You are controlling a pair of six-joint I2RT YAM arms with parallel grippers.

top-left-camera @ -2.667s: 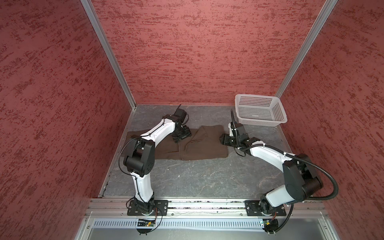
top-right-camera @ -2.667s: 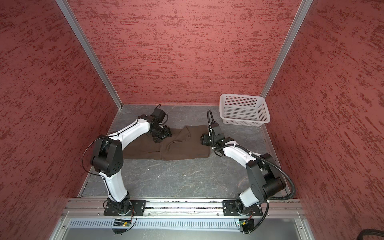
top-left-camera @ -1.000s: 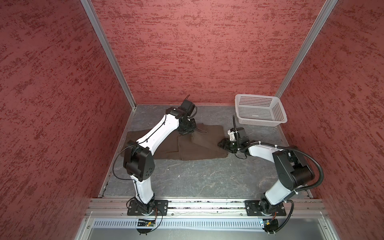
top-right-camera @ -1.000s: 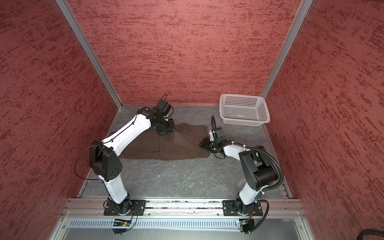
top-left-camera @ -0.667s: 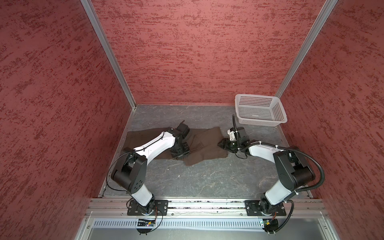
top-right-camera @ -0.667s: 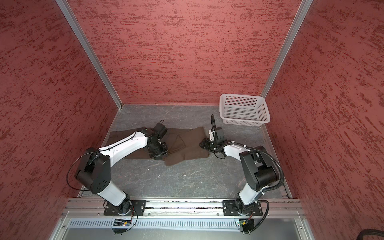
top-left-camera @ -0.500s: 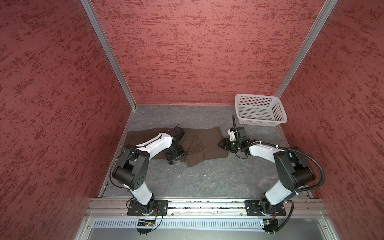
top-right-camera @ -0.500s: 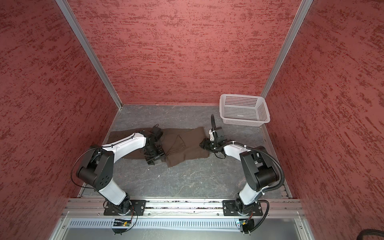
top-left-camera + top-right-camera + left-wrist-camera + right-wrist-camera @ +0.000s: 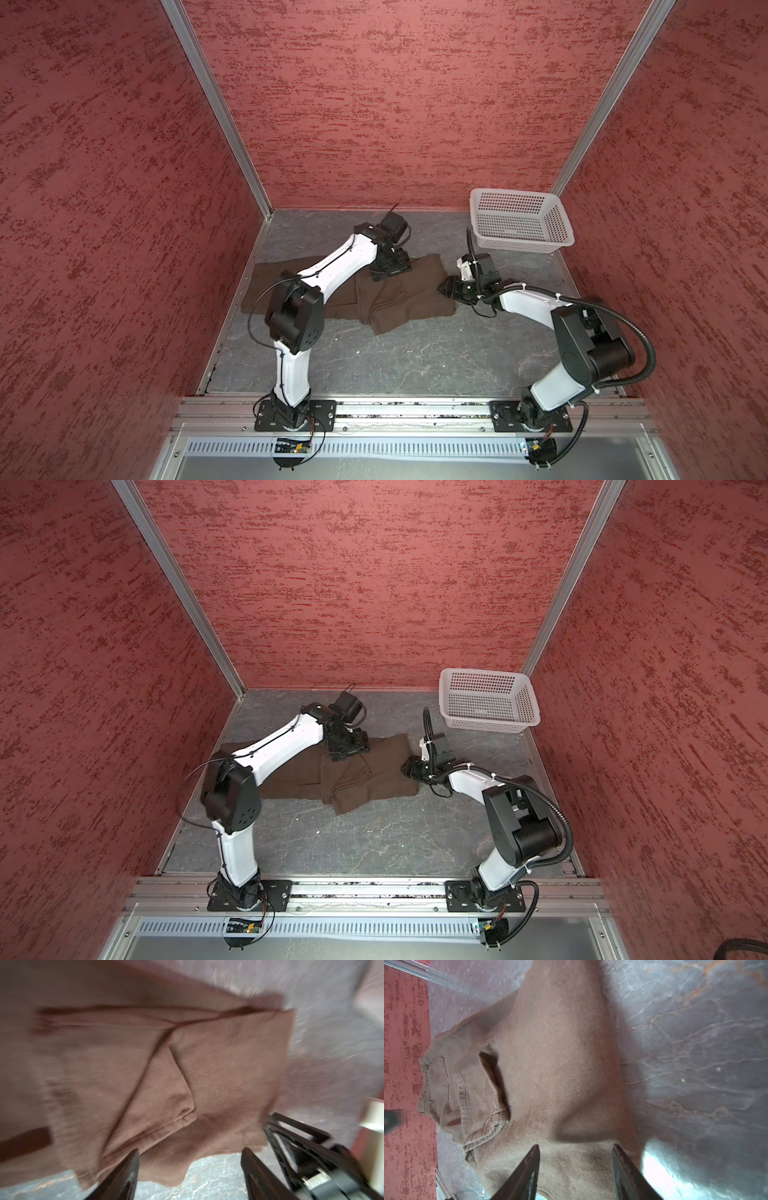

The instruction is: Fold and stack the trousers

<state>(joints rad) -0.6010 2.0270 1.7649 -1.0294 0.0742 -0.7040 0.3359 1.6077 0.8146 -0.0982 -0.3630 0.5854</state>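
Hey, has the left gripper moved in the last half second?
Yes: the left gripper went from the near edge of the trousers toward the back wall.

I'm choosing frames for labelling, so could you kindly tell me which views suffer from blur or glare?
Left wrist view: blur smears the trousers towards the frame's edges and streaks the table; only the middle seam is crisp. Right wrist view: cloth weave sharp, but a white glare patch burns out the table beside the right pincer. Both top views: sharp and evenly lit.
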